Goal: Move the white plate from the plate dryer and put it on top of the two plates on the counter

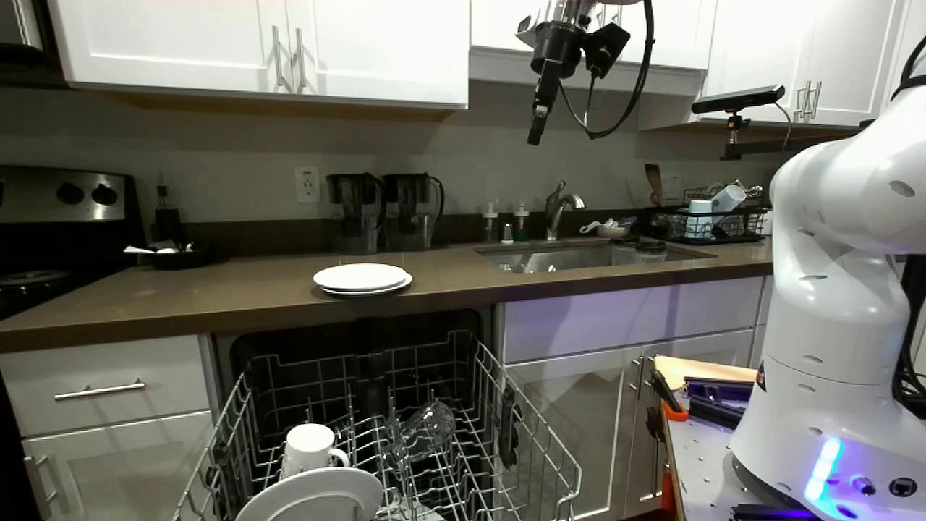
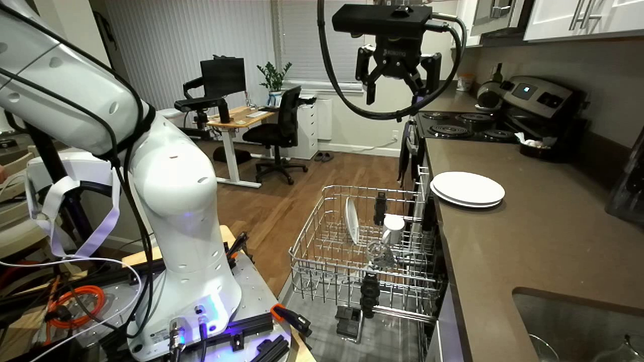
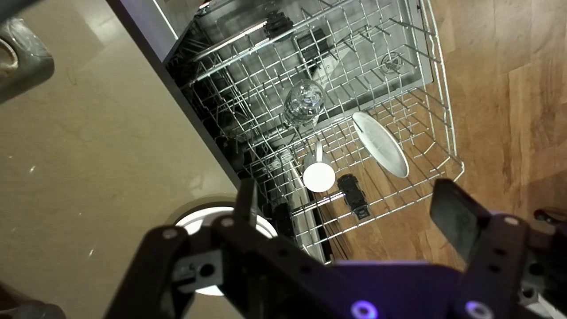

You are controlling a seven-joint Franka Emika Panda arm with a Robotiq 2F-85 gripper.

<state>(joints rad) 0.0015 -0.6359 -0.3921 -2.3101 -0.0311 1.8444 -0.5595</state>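
While white plate [image 3: 382, 144] stands in dryer [image 2: 352, 188], hand [image 2: 395, 97] hangs well abv w/ jaws wide.

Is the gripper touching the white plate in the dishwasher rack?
Apart: an exterior view shows the gripper high above the white plate, a gap between.

Along the wall runs the brown counter [image 1: 239, 289], two plates [image 1: 362, 278] stacked near its front edge, pitchers [image 1: 409, 210] behind them and a black drainer [image 1: 680, 237] beside the sink [image 1: 571, 255]. Below, the pulled-out dryer [image 2: 329, 262] carries a white plate [image 2: 352, 221] on edge, a mug [image 2: 393, 227] and a glass [image 3: 304, 102].
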